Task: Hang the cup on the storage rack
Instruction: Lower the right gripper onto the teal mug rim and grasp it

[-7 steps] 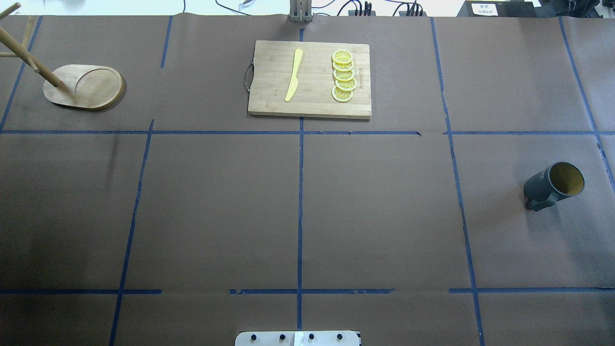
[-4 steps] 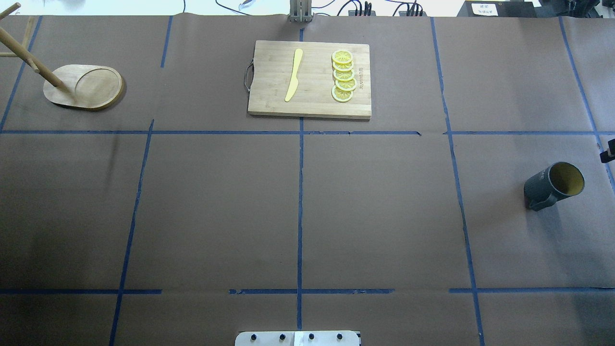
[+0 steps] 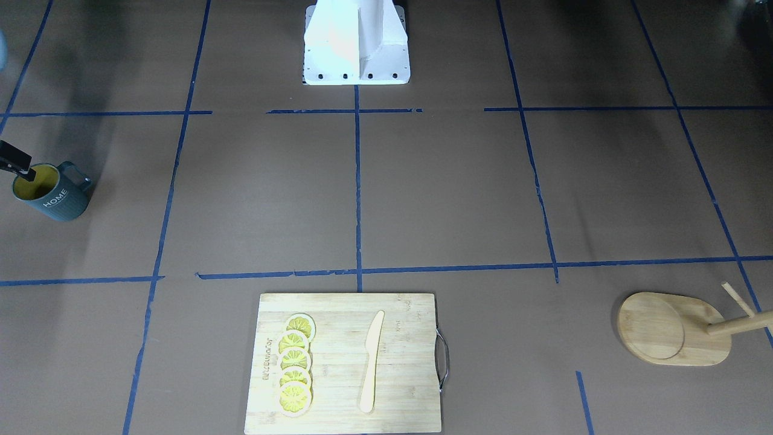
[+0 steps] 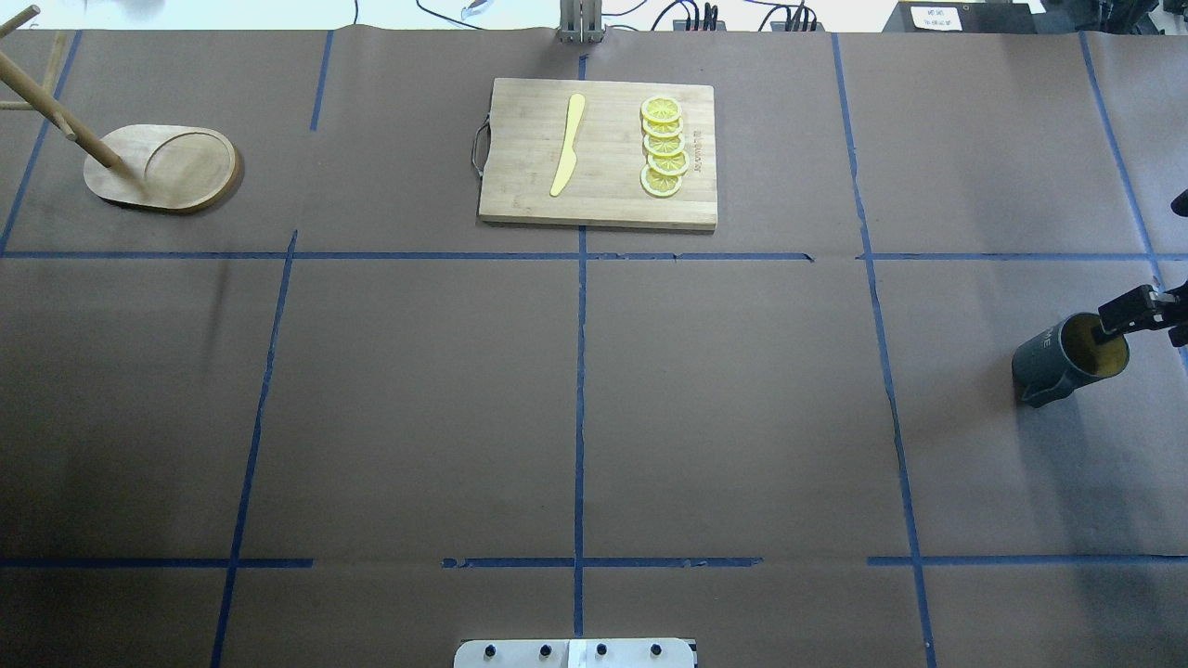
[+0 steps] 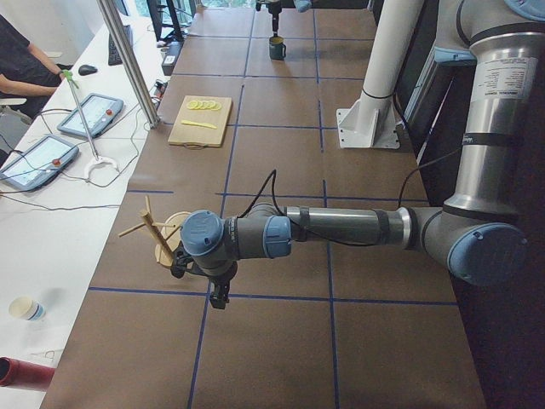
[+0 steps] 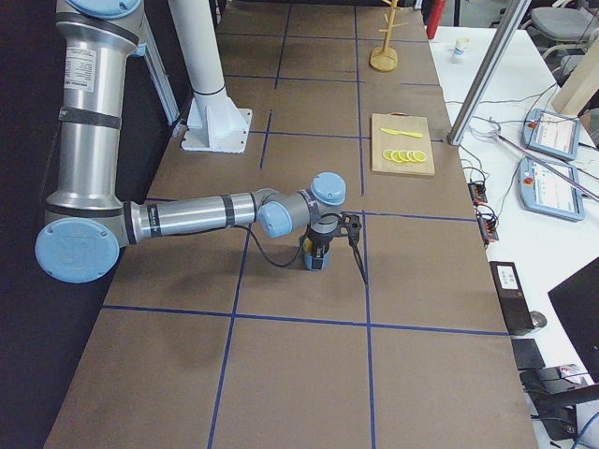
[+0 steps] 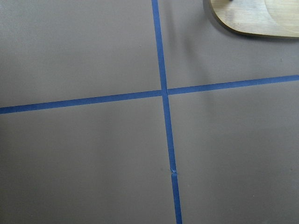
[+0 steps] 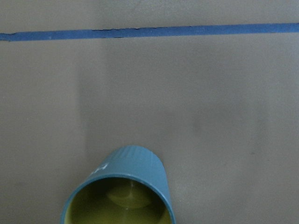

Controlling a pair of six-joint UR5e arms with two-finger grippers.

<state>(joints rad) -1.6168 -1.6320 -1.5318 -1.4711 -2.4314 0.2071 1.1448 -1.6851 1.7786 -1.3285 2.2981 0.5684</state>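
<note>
The cup (image 4: 1058,364) stands upright at the table's right side, dark teal with a yellow inside and white "HOME" lettering (image 3: 53,196). It fills the bottom of the right wrist view (image 8: 128,165). My right gripper (image 6: 319,243) hangs over it. One black finger (image 4: 1128,311) comes in from the right edge with its tip at the cup's mouth. Nothing is pressed against it, so the jaws stand apart. The storage rack (image 4: 162,167) stands at the far left. My left gripper (image 5: 219,294) hovers near the rack (image 5: 157,234); I cannot tell whether it is open.
A bamboo cutting board (image 4: 520,158) with lemon slices (image 4: 664,148) and a yellow knife (image 4: 568,144) lies at the far centre. The robot's white base (image 3: 356,42) stands at the near centre edge. Blue tape lines cross the brown table cover.
My right gripper has come in from the right edge and its finger now reaches the cup's mouth. The cup and the rack have not moved.
</note>
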